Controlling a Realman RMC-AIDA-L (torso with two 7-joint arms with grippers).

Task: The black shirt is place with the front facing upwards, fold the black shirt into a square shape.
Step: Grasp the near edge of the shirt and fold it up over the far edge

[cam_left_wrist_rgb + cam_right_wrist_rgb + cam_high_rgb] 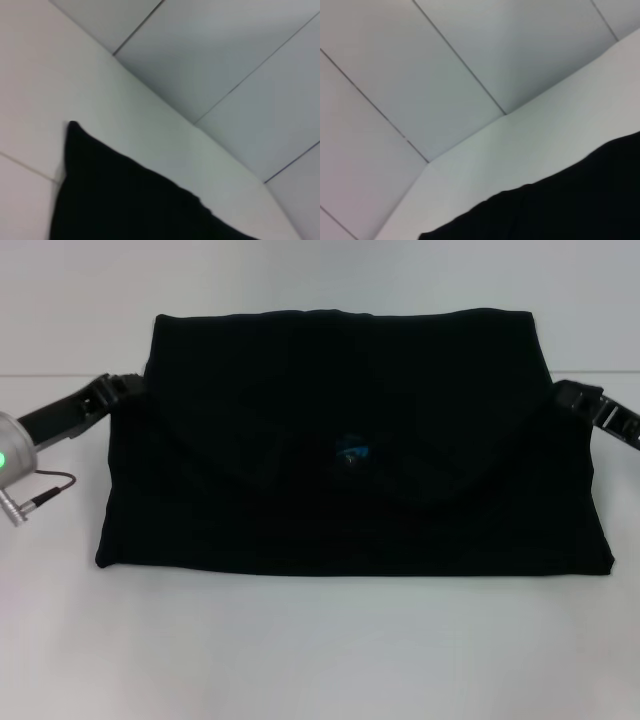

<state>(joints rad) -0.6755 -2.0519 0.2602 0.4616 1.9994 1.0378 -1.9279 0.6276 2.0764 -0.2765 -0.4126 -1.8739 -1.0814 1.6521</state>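
Table (pixel 320 660): we saw a plain white surface, bare on the strip nearest the robot, carrying the shirt across its middle.

Black shirt (pixel 350 440): we found it lying in the middle of the table, already folded into a wide band; the back panel had been turned forward over the front, and the flap ended in a shallow curved edge pointing toward the robot.

Long axis: we read the band as running from the robot's left to its right, with the near hem straight and the far edge narrower than the near one.

Neck label (pixel 353 452): we noticed a small blue mark near the shirt's centre, just under the tip of the flap.

Lettering: we could make out no print on the cloth that showed.

Left gripper (pixel 112 392): we saw it at the shirt's left edge, partway down from the far fold, reaching in from the side; its tip met the dark cloth and we could not tell whether the fingers were apart or together.

Right gripper (pixel 572 395): we saw it at the shirt's right edge, level with the left one; its tip was lost against the cloth too, so we could not tell how its fingers stood.

Wrist views: we saw only a corner of black cloth on the white table, with grey wall panels behind.
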